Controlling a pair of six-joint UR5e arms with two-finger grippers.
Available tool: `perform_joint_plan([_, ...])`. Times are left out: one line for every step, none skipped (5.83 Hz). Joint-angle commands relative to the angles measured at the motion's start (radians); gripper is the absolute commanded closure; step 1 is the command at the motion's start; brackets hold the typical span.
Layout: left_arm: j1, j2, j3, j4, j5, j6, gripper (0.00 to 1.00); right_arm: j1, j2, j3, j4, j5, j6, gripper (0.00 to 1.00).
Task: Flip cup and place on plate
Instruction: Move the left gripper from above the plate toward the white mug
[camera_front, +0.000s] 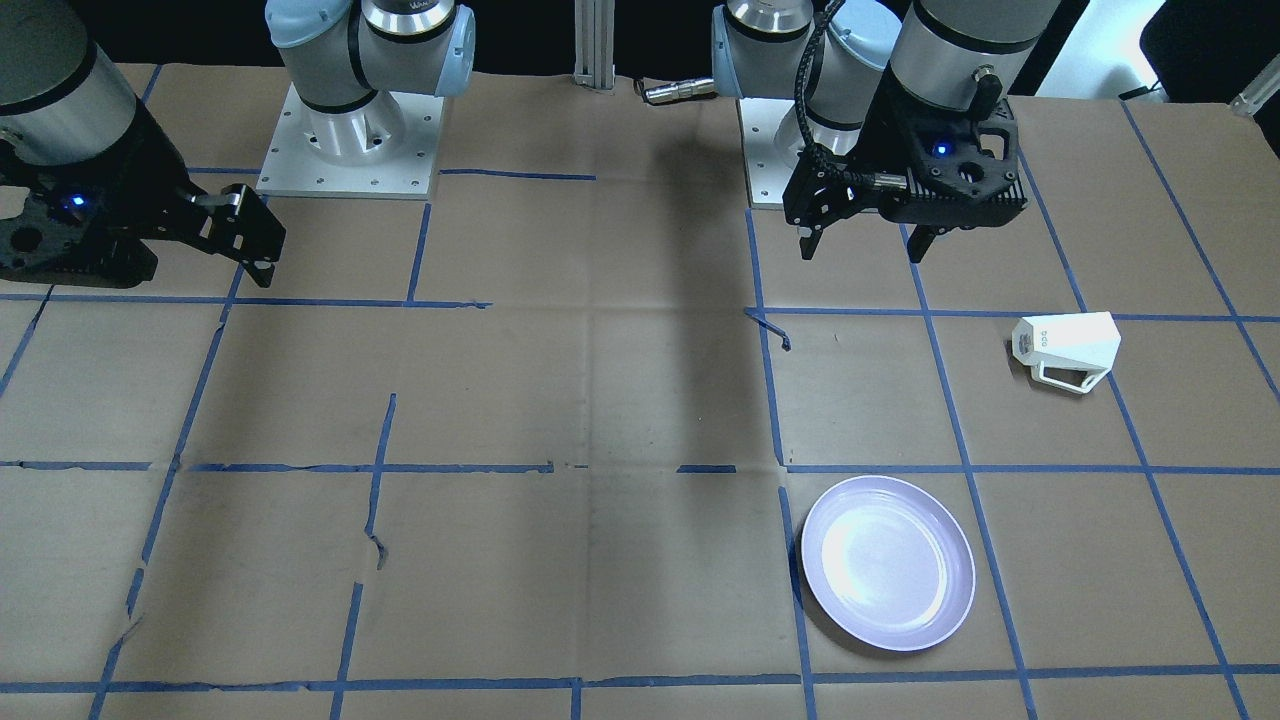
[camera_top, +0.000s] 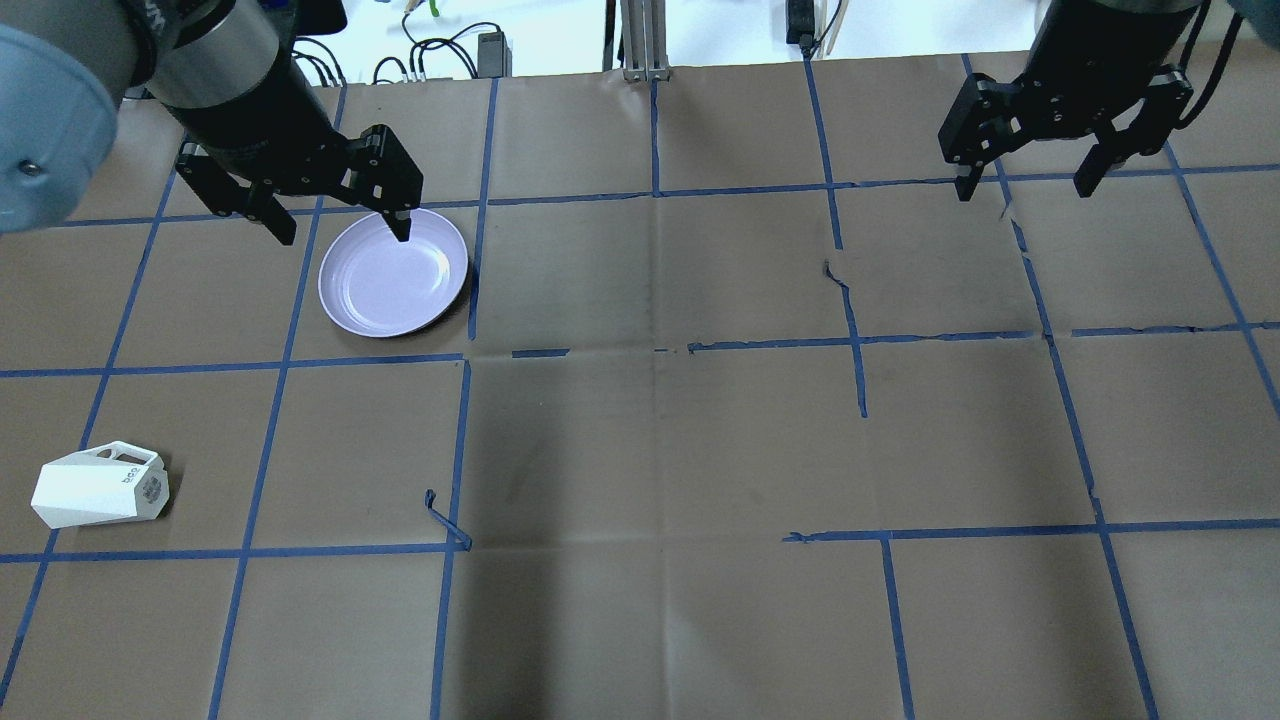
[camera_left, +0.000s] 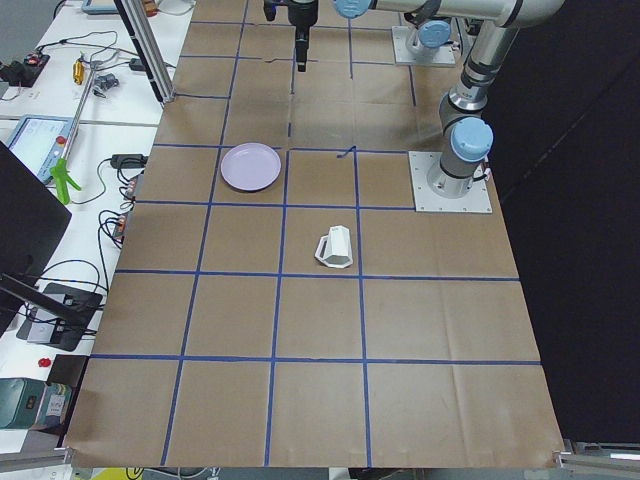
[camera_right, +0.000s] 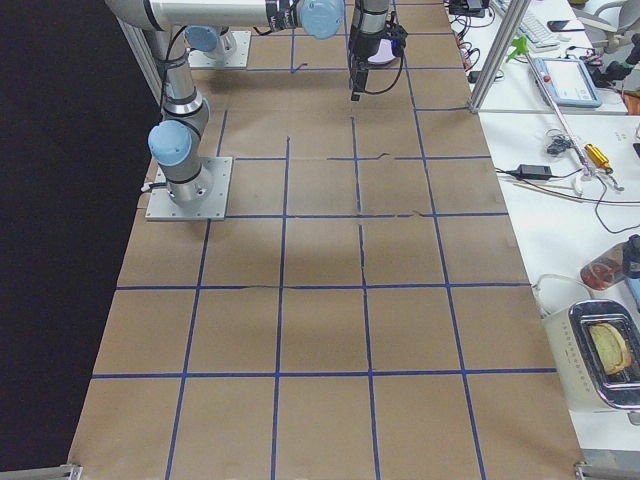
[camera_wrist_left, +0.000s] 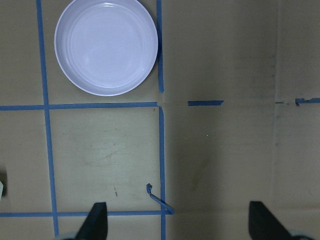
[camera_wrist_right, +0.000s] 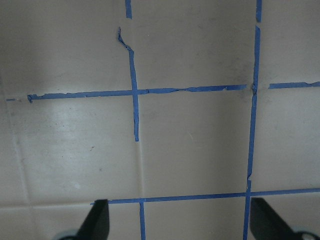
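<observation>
Nearest the robot, far out on the left of the brown-papered table (camera_top: 640, 450): a small white cup (camera_top: 98, 492), tipped over on its side. Faceted and angular, narrowing toward the base. Base turned toward the middle of the table, with a small dark marking on it; mouth turned outward to the left. Thin angular handle on the side away from the robot. Touching only the table, inside one square of the blue tape (camera_top: 250, 551) grid.

Farther out and nearer the middle: a round, glossy, pale lavender plate (camera_top: 393, 272) with a shallow raised rim. Flat on the table, well apart from the cup, just beside a tape line.

Raised above the table, the left pincer (camera_top: 344, 237): jaws wide apart, clasping nothing, pointing down. Cup well apart from it, off to its left and lower, showing only as a sliver of white at the left edge of the wrist view. Plate ahead of it in that same view.

Farthest across, over the right of the table, the right pincer (camera_top: 1023, 192): jaws likewise spread, nothing between them, well apart from cup and plate.
</observation>
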Motion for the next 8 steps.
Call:
perform_joint_plan([0.000, 0.000, -0.001, 0.002, 0.007, 0.000, 0.01, 0.000, 0.000, 0.000, 0.000, 0.000, 0.000, 0.00])
perform_joint_plan([0.005, 0.001, -0.002, 0.003, 0.017, 0.000, 0.01, 0.000, 0.000, 0.000, 0.000, 0.000, 0.000, 0.00])
perform_joint_plan([0.017, 0.007, -0.003, -0.001, 0.021, 0.002, 0.01, 0.000, 0.000, 0.000, 0.000, 0.000, 0.000, 0.00])
perform_joint_plan([0.073, 0.011, -0.006, -0.018, 0.020, 0.036, 0.01, 0.000, 0.000, 0.000, 0.000, 0.000, 0.000, 0.00])
perform_joint_plan([0.185, 0.017, -0.006, -0.069, 0.018, 0.145, 0.01, 0.000, 0.000, 0.000, 0.000, 0.000, 0.000, 0.00])
perform_joint_plan([0.319, 0.027, -0.009, -0.083, 0.018, 0.319, 0.01, 0.000, 0.000, 0.000, 0.000, 0.000, 0.000, 0.00])
perform_joint_plan([0.468, 0.029, -0.009, -0.101, 0.020, 0.465, 0.01, 0.000, 0.000, 0.000, 0.000, 0.000, 0.000, 0.00])
perform_joint_plan([0.624, 0.027, -0.009, -0.100, 0.021, 0.611, 0.01, 0.000, 0.000, 0.000, 0.000, 0.000, 0.000, 0.00])
